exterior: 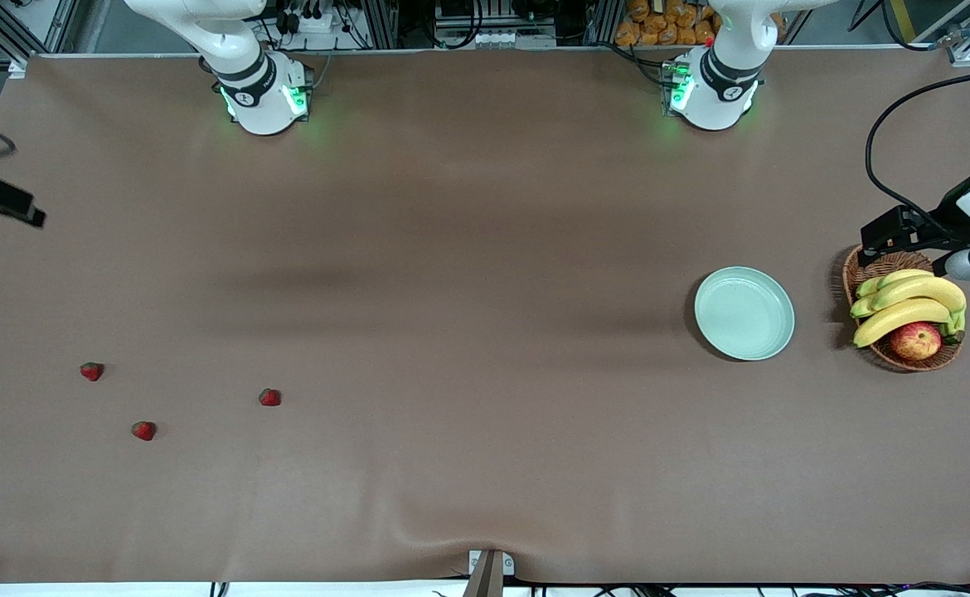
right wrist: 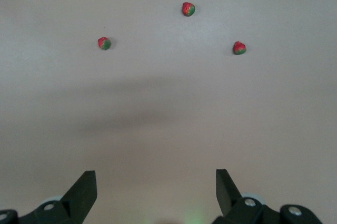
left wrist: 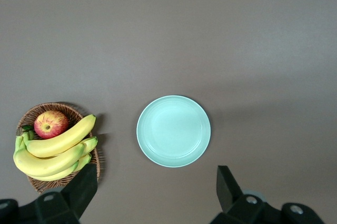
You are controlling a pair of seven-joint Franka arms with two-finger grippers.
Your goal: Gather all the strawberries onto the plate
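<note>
Strawberries [right wrist: 188, 9] lie on the table ahead of our right gripper [right wrist: 156, 190], jaws wide and empty; our left gripper [left wrist: 158, 190], also wide, hangs just off the plate [left wrist: 174, 131], well apart from them.

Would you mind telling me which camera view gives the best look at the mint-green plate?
The left wrist view: the plate sits near the middle of the picture, whole, seen from above, and bare. The front view shows the plate whole too, but smaller, beside the fruit basket. The right wrist view does not show it.
</note>
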